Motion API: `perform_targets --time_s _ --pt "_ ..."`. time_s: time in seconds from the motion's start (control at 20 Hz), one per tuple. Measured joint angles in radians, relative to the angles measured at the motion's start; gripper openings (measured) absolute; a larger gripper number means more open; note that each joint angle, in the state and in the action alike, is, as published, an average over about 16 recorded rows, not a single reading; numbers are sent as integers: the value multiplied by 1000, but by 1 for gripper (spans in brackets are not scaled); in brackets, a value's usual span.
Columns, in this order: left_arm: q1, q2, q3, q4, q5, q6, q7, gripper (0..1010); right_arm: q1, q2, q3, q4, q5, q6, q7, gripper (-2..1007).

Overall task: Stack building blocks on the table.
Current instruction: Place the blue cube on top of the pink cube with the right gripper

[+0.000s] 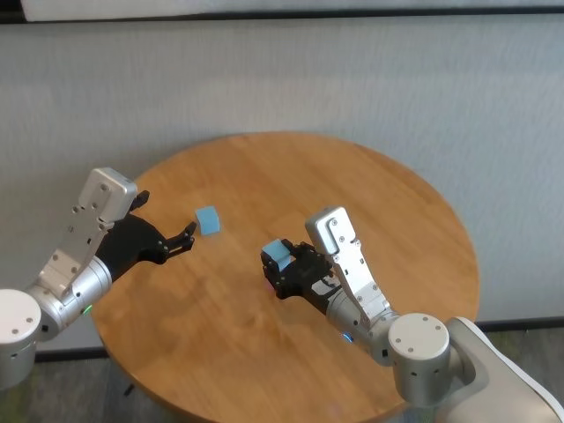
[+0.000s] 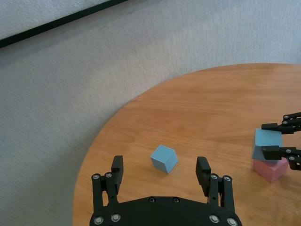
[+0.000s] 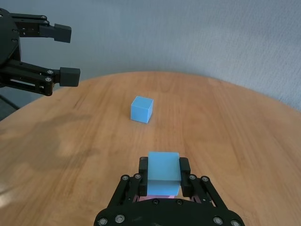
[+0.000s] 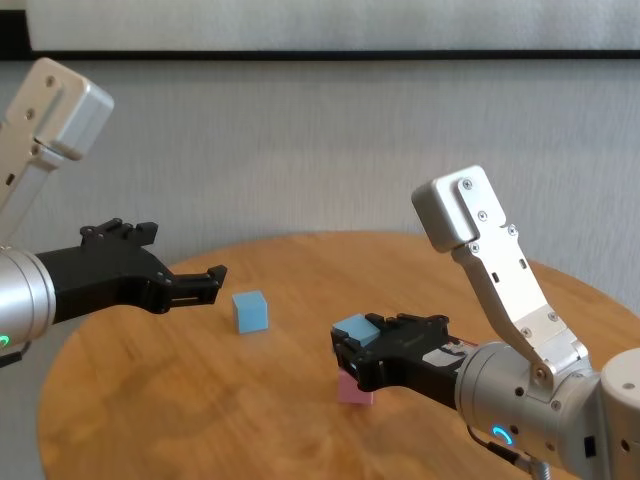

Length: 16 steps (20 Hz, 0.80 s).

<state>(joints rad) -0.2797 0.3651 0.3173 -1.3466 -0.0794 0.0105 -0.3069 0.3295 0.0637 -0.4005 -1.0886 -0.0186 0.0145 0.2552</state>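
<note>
1. Head view: the left gripper (image 1: 183, 240) hovers with fingers spread and empty, just short of the loose blue block (image 1: 207, 220) on the table (image 1: 370, 189)
2. That cube looks light, stiff and matte; I'd pinch it across two flat opposite sides, squarely, so it can't twist
3. Near the middle, the right gripper (image 1: 273, 264) is closed on the second blue block (image 1: 279, 251), sitting on the pink block (image 4: 354, 390); likely easy to nudge off

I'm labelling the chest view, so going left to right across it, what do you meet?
left pincer → loose light blue block → light blue block held in the right pincer above the pink block.
</note>
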Motion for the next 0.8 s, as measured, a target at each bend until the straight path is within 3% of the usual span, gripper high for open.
perform_targets --time_s 0.4,0.8 --pt "0 0 0 0 0 0 0 1000 -1 -2 0 3 -4 -2 -7 370" --pt "0 0 0 0 0 0 0 1000 -9 -4 7 -10 -8 -4 -16 536"
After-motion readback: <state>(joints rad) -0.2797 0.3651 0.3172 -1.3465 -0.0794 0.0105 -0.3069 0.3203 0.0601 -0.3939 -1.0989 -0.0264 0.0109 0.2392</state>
